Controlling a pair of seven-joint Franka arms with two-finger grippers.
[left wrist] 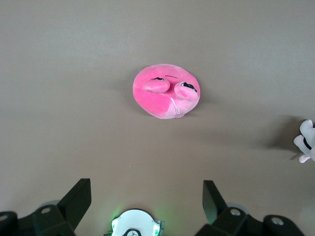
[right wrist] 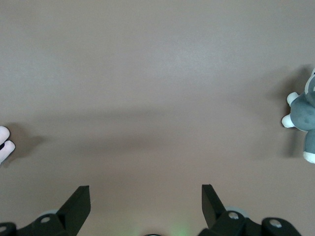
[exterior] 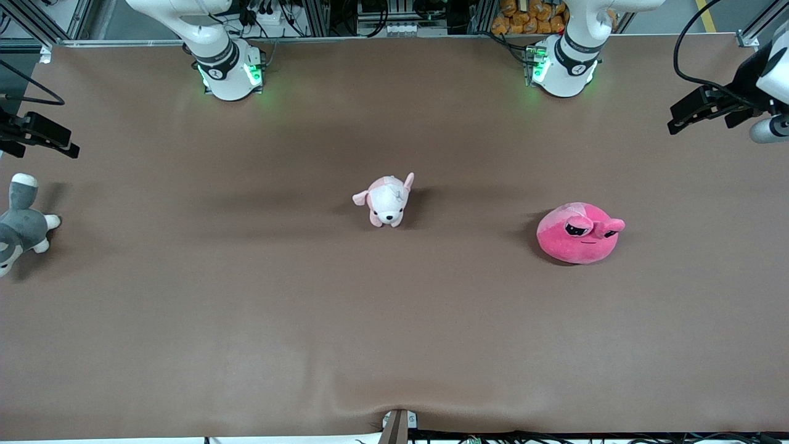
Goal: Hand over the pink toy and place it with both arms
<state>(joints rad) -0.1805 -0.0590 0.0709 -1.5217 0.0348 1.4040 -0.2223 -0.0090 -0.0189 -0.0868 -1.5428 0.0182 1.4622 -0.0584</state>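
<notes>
Hot-pink toy [exterior: 577,234] on brown surface [exterior: 246,320]: soft, light, squashy; best pinched across plump middle. Left tool [left wrist: 146,206] high above it, fingers spread; right tool [right wrist: 145,206] likewise spread, empty, waiting.

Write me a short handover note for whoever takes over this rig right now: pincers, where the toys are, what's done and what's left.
Left pincer: open, empty, raised over the left arm's end of the table.
Right pincer: open, empty, raised over the right arm's end.
Pink toy: on the table toward the left arm's end, upright, untouched.
Puppy plush: mid-table, apart from the pink toy.
Grey plush: at the table's edge on the right arm's end.
Done: nothing yet; no grasp made.
Left: probably the left arm picks up the pink toy, hands it to the right arm, and the right arm places it.
</notes>
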